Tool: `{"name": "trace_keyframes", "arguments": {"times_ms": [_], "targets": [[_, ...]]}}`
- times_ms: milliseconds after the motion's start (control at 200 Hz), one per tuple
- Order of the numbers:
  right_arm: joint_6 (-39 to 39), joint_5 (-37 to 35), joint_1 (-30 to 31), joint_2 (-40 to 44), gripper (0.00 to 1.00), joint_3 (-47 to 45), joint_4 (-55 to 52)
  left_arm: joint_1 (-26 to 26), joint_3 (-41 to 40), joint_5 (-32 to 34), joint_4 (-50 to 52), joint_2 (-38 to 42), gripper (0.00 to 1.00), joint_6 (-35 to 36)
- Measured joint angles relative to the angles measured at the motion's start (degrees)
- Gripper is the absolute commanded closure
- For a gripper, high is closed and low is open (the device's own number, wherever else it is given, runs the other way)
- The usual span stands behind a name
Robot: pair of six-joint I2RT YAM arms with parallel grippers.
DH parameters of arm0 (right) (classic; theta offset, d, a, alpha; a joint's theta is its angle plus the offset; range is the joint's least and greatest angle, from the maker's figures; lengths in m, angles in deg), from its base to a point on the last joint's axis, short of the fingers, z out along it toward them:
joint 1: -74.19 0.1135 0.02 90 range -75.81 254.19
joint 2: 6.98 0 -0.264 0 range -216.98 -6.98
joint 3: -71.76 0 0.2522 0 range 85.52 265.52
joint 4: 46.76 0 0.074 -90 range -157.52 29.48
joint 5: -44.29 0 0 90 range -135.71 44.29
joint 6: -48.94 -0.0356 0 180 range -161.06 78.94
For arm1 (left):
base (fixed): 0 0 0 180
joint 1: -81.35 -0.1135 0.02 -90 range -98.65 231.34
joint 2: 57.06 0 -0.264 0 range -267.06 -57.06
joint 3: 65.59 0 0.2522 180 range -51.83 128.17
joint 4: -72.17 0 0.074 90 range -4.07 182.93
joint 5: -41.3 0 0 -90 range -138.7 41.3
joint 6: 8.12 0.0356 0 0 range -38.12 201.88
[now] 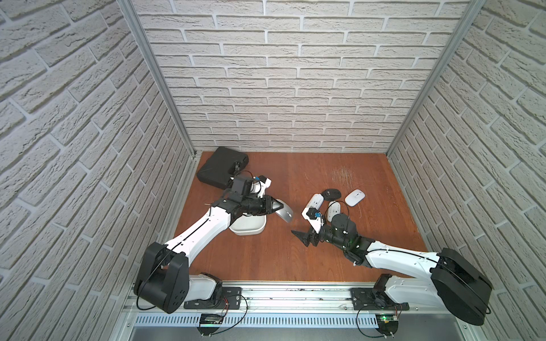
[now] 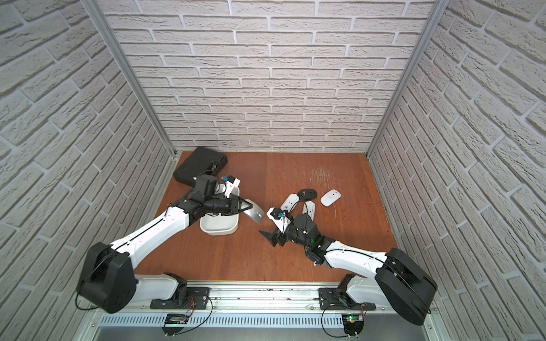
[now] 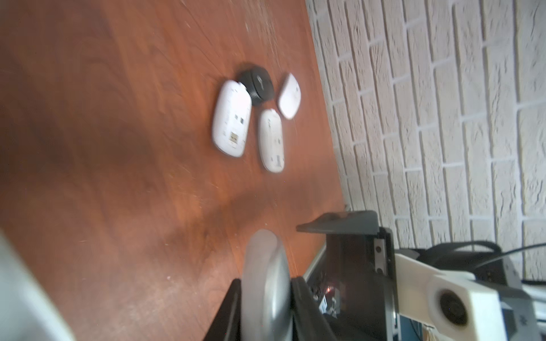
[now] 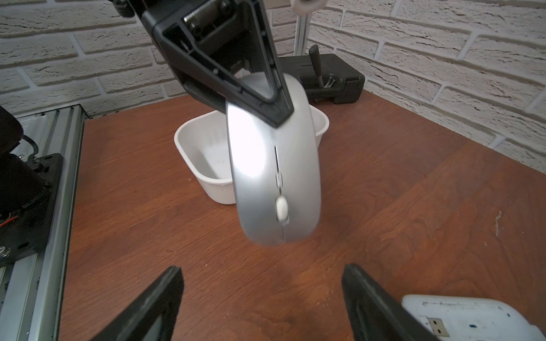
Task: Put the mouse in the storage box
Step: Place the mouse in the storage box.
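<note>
Mouse [image 4: 274, 177], silver: you hold it clamped edgewise in your left jaws, lifted clear of the worktop [image 1: 295, 259]. It hangs just beside the storage box [image 1: 248, 226], on the side facing your right arm, not inside it.
Right jaws: spread wide, gripping nothing, well above the worktop, near the silver mouse but apart from it.
Other stock beyond your right jaws:
- larger belly-up white mouse [image 3: 232, 121], touching a black round piece [image 3: 258, 85]
- smaller belly-up white mouse [image 3: 271, 140]
- top-up white mouse [image 1: 355, 197]

Black case [image 1: 220, 169]: far left corner.
</note>
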Motion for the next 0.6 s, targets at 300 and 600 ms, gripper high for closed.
{"name": "trace_keyframes", "arguments": {"times_ms": [300,600], "targets": [[-0.4,-0.5,0.0,-1.2,0.13,0.0,0.3,-15.8,-7.9,4.1,2.8,9.9,1.0,-0.5],[-0.4,-0.5,0.0,-1.6,0.12,0.0,0.3,-17.0,-11.0,10.5,4.9,6.3,1.0,0.5]]}}
